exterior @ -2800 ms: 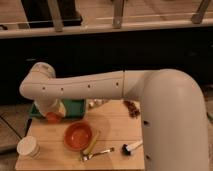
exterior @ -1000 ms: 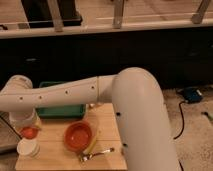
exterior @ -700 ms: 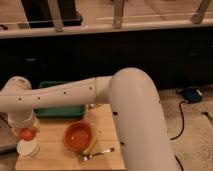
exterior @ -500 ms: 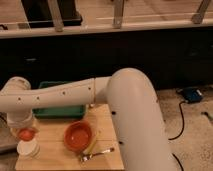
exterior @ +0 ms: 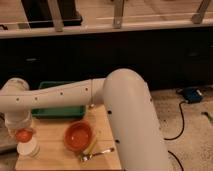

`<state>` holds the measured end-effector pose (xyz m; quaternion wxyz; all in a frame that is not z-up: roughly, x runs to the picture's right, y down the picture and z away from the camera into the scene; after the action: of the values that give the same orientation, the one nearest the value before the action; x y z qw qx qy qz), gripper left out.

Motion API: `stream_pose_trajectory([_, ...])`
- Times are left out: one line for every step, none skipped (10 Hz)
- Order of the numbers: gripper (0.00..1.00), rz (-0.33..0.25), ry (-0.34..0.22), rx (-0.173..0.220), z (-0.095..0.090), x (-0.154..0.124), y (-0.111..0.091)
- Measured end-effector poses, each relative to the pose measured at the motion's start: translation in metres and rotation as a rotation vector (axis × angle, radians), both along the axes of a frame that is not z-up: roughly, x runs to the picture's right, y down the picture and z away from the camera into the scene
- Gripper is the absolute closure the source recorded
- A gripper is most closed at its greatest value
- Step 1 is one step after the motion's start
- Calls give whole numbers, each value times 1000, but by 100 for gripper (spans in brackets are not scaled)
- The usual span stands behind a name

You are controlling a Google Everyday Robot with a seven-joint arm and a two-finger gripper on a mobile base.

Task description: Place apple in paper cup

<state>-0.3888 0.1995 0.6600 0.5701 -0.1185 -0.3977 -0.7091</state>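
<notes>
Wooden tabletop (exterior: pixel 50 142) noted before dark cabinets. Hand (exterior: pixel 21 131) is positioned directly over paper cup (exterior: pixel 28 149) at the tabletop's left edge, so the drop lands inside. Apple (exterior: pixel 23 134) is seen just above the cup's rim, at the hand; finger state cannot be told. Orange bowl (exterior: pixel 78 136) lies beside.

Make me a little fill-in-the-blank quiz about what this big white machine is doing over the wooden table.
1. The gripper is at the table's ____ end.
2. The apple sits directly above the paper ____.
3. The wide bowl on the wooden table is coloured ____.
4. On the back part of the table lies a ____ tray.

Missing words: left; cup; orange; green
</notes>
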Motion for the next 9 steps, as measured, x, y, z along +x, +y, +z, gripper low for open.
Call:
stream_pose_trajectory([81, -7, -8, -4, 1, -3, 1])
stream_pose_trajectory([81, -11, -15, -7, 3, -6, 1])
stream_pose_trajectory([80, -13, -19, -10, 5, -6, 1])
stream_pose_trajectory([76, -16, -27, -13, 6, -8, 1])
stream_pose_trajectory([72, -20, -33, -16, 8, -10, 2])
stream_pose_trajectory([71, -23, -39, -18, 9, -11, 2])
stream_pose_trajectory([70, -24, -43, -20, 9, -12, 2])
stream_pose_trajectory([66, -28, -51, -23, 11, -14, 2])
stream_pose_trajectory([66, -32, -58, -25, 12, -15, 2])
